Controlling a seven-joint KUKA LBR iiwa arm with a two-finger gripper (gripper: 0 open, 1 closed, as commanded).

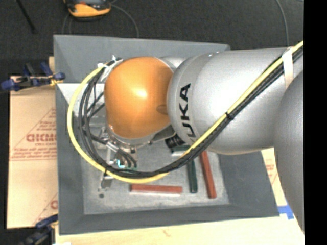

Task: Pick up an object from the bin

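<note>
Orange-capped arm (225, 96) over grey bin (71, 180), claw (120, 161) state cannot be told, long reddish-brown stick (156, 189) lying flat nearby

A reddish-brown stick (156, 189) lies flat on the floor of the bin (71, 198), along its near wall. Right of it, a dark green stick (192, 178) and a red stick (209, 180) lie side by side, crosswise to the first, their upper ends hidden.

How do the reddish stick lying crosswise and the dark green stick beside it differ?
The reddish stick is brick-coloured, the green stick nearly black. The reddish stick lies across the view; the green stick runs up it. The reddish stick shows whole; the green stick's top passes under the arm. Both are slim, straight bars.
</note>
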